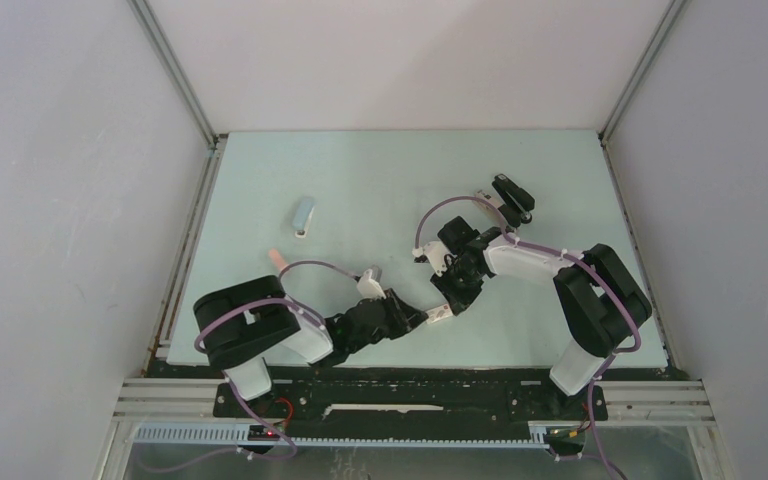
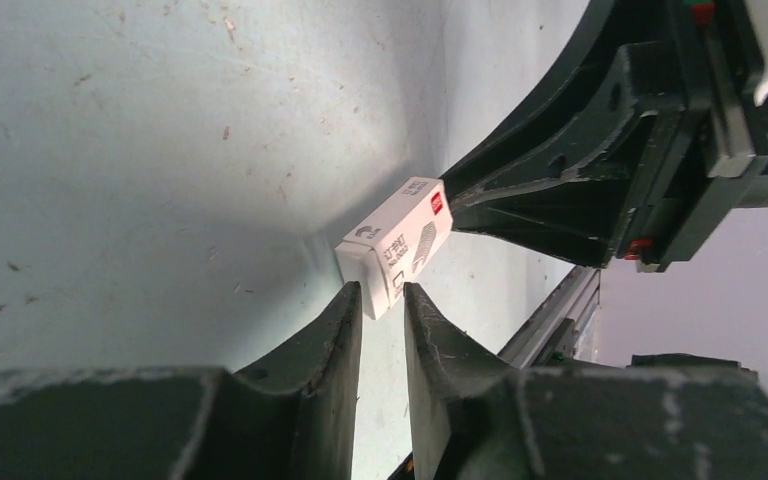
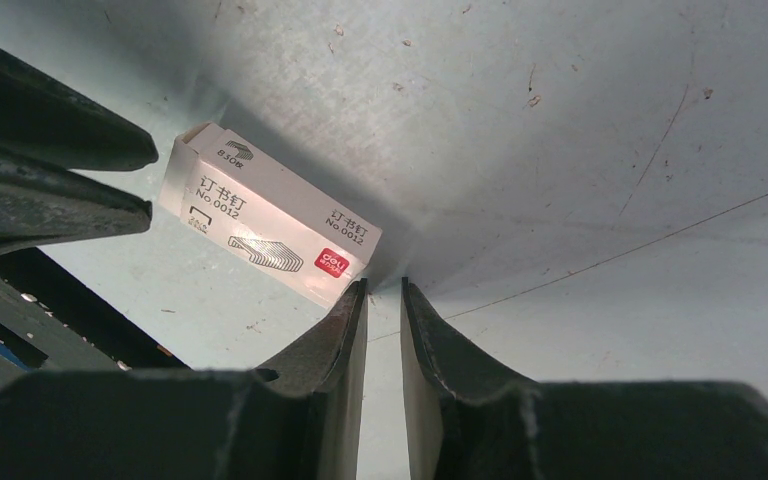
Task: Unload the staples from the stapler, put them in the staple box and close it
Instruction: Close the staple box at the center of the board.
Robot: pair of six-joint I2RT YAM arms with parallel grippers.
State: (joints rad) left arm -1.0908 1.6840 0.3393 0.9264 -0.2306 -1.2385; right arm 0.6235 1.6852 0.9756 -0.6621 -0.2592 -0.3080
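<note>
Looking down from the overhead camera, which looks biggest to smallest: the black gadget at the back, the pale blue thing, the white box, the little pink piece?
1. black gadget
2. pale blue thing
3. white box and pink piece: these look much alike, and the box is partly hidden, so I won't rank them.

Table (image 2: pixel 110 140): pale green, matt, smooth-looking but worn, with dark specks, pits and fine hairline scratches. 1 long thin scratch crosses the right of the right wrist view.

Staple box (image 3: pixel 265 225): white card, smooth, faint satin sheen, printed in grey and black with 1 red label.

left gripper (image 2: pixel 381 298) and right gripper (image 3: pixel 383 290): black plastic, matt, edges rubbed grey, dusty.

Frame rails (image 1: pixel 174 70), upper left of the top view: bare metal, dull silver.

Walls (image 1: pixel 50 200): white, matt, flat.

Cables (image 1: pixel 310 263): lilac sheath, smooth.

Arm shells (image 1: pixel 520 258): white plastic, slight gloss.
</note>
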